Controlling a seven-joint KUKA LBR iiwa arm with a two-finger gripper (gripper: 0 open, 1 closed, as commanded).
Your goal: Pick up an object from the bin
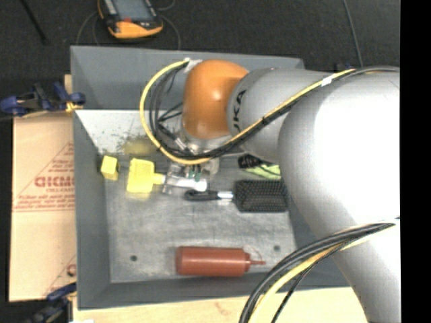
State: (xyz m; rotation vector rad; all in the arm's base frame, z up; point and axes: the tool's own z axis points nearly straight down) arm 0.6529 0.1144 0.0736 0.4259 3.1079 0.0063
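— Near the middle of the bin [87, 234], under the orange wrist cover [209, 103], our gripper [183, 180] sits low between the larger yellow block [141, 177] and the black brush [259, 195], whose black handle points toward it.

— Is it open? Holding anything?

— We cannot tell (the wrist hides that). We judge both things lie so close that a grasp could catch neither squarely, nudging one aside or pinching both.

— And the red bottle [215, 261]?

— Well apart, by the near wall; we expect no trouble there.
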